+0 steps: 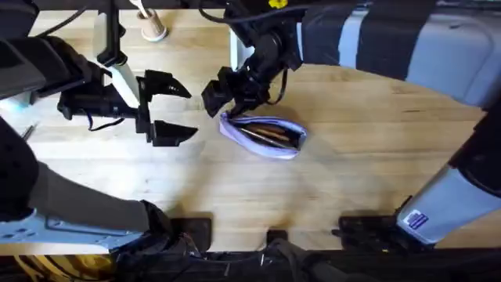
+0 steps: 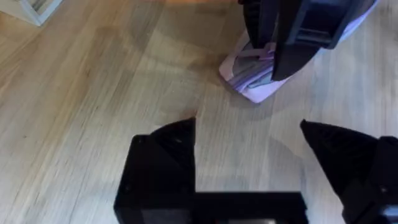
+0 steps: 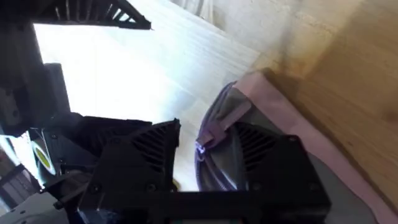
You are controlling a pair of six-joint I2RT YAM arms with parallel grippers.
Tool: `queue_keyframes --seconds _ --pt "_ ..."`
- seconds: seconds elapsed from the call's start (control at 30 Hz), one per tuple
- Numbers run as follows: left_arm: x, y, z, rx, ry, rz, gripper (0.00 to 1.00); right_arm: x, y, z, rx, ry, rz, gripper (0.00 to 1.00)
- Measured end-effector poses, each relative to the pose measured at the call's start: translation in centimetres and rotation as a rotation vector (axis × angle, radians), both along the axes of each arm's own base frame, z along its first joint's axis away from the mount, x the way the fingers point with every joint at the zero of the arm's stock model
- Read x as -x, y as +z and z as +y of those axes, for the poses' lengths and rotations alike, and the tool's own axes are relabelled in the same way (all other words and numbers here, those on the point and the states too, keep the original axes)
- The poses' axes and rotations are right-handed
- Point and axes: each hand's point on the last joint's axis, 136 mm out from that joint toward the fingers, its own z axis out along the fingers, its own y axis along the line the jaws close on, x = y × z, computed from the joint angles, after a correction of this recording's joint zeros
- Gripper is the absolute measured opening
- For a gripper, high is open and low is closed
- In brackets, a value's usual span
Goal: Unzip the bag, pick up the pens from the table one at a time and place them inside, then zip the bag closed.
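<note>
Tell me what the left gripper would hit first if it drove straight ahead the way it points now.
Probably the end of the lavender pouch, where the right gripper sits. The open left gripper faces it across bare table; depth is unclear, so it might meet the right gripper's fingers first.

Both arms are matte black with angular, wedge-shaped fingers; the left gripper [image 1: 174,110] carries a white link behind it, the right gripper [image 1: 223,98] has ribbed finger pads [image 3: 155,146]. Pale grey-blue housings cover their bases.

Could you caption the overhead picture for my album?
Right gripper at the open purple bag's end, pens inside; left gripper open nearby.
</note>
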Motion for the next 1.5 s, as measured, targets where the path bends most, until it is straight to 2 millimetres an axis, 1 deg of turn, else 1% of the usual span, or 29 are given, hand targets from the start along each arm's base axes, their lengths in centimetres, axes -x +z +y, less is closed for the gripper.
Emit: queue_keyframes --seconds 0.27,0.43,0.5,0.73,1.03,1.13,1.23,1.33,1.4,1.5 --pt "0.0 0.0 0.0 0.0 0.0 0.001 0.993 -0.1 0.1 0.1 -0.004 0.0 -0.005 0.386" --pt "0.0 0.0 0.0 0.0 0.0 0.001 0.993 -0.1 0.0 0.0 -0.001 -0.001 -0.006 0.284" --pt "0.0 0.0 0.0 0.0 0.0 0.0 0.993 -0.2 0.0 0.0 -0.001 -0.002 -0.007 0.241" --pt "0.0 0.0 0.0 0.0 0.0 0.001 0.993 -0.2 0.0 0.0 -0.001 -0.003 -0.006 0.043" --pt "0.0 0.0 0.0 -0.001 0.0 -0.002 0.993 -0.2 0.1 0.0 -0.006 0.073 -0.059 0.034" --pt "-0.1 0.0 0.1 -0.004 0.0 -0.009 0.993 -0.2 0.4 0.0 -0.012 0.109 -0.091 0.034" --pt "-0.2 -0.1 0.1 -0.005 0.0 -0.01 0.993 -0.2 1.6 0.1 -0.03 0.136 -0.132 0.034" --pt "-0.2 0.0 0.0 0.001 0.001 -0.011 0.993 -0.1 3.5 0.0 -0.056 0.152 -0.178 0.034" --pt "-0.2 0.4 -0.2 0.023 0.007 -0.008 0.993 0.0 4.3 0.0 -0.065 0.158 -0.197 0.034" --pt "-0.3 0.8 -0.6 0.051 0.009 -0.019 0.993 0.2 4.9 -0.2 -0.071 0.164 -0.21 0.034"
